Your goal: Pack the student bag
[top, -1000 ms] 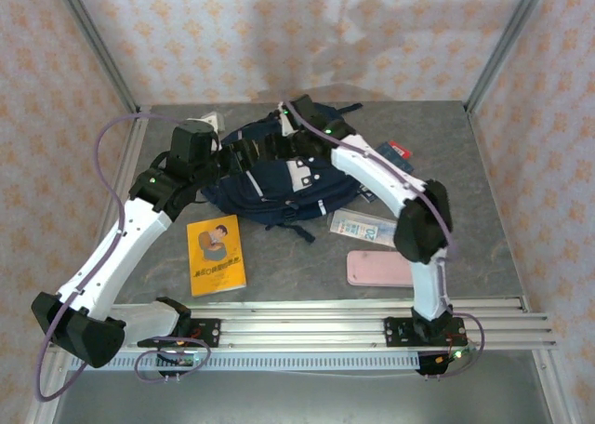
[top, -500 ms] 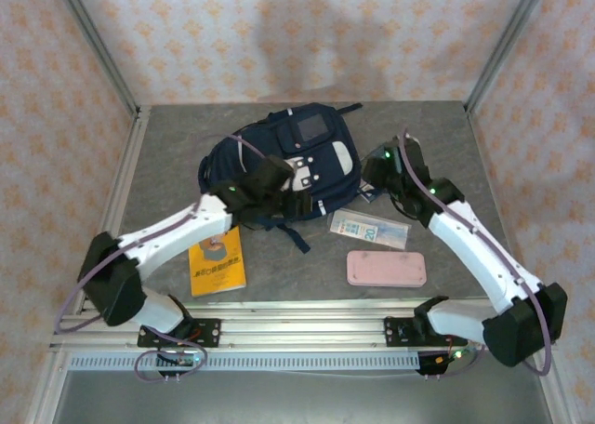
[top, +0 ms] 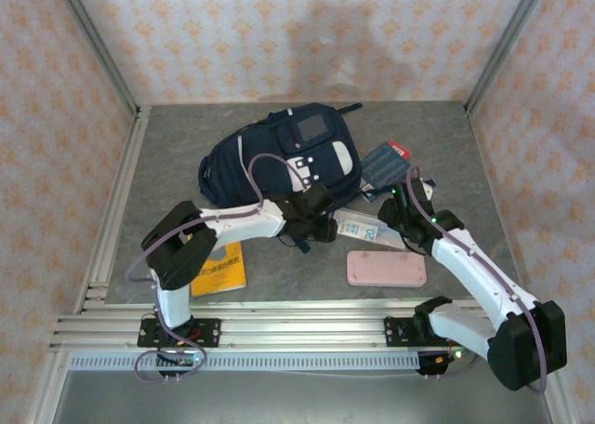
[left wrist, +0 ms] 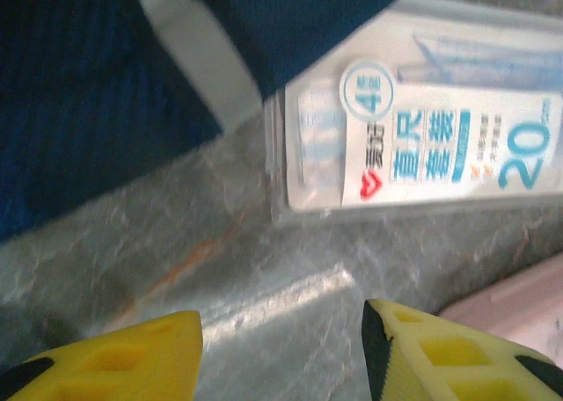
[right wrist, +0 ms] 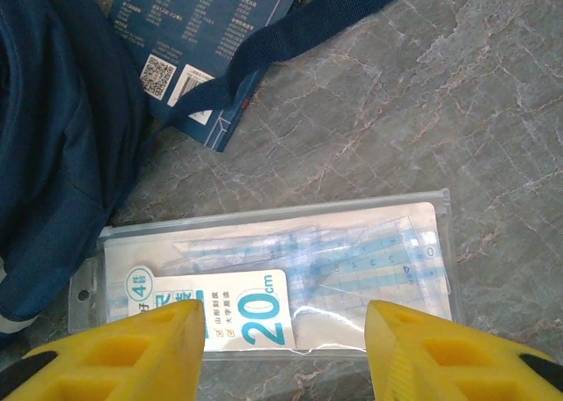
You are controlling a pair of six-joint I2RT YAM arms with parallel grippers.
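Note:
The student bag, navy with white trim and a grey patch, lies at the back middle of the table. Just in front of it lies a clear ruler pack printed "20 cm". My left gripper sits low at the pack's left end, jaws open over bare table, with the pack ahead and the bag's fabric on the left. My right gripper hovers at the pack's right end, open, the pack lying below between its yellow fingers.
A pink pencil case lies in front of the ruler pack. A yellow book rests front left, partly under my left arm. A dark blue booklet lies right of the bag, with a bag strap across it. Metal rails border the table.
Both arms have left the top of the bag and come down in front of it, one to each end of the ruler pack. Both jaws have narrowed somewhat.

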